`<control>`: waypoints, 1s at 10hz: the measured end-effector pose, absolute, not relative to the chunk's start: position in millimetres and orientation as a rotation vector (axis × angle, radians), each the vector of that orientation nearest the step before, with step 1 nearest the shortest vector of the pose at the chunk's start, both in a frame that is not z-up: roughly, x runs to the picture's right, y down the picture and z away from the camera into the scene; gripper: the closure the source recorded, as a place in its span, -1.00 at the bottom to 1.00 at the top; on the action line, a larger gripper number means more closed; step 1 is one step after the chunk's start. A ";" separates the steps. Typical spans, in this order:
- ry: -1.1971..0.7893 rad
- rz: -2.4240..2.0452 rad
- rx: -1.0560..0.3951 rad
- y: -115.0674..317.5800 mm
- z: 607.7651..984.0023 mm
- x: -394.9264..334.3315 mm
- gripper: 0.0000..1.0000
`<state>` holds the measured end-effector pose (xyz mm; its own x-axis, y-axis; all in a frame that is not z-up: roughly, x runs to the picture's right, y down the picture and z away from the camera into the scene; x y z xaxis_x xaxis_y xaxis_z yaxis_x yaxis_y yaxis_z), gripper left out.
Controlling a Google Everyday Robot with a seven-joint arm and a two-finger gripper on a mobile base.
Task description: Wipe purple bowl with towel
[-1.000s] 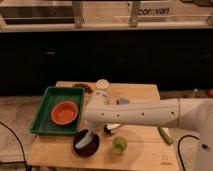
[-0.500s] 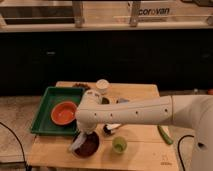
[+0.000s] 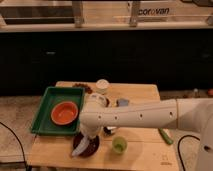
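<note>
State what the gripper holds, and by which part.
The gripper, above the purple bowl, seems to hold the towel by its upper end; not certain.

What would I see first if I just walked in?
The big white arm stretching from the right across the wooden table, with its gripper above the purple bowl near the front edge. Next, the bright orange bowl sitting in the green tray on the left.

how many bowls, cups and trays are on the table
bowls: 2, orange bowl in the green tray, purple bowl under the pincer
cups: 2, white cup, green cup
trays: 1
total: 5
</note>
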<state>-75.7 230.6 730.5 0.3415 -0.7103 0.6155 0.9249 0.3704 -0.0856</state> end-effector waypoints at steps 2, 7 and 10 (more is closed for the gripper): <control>-0.519 -1.079 -0.506 240.6 734.2 -53.2 1.00; -0.431 -0.981 -0.522 231.0 745.2 -12.2 1.00; -0.416 -0.997 -0.484 213.8 748.1 -22.1 1.00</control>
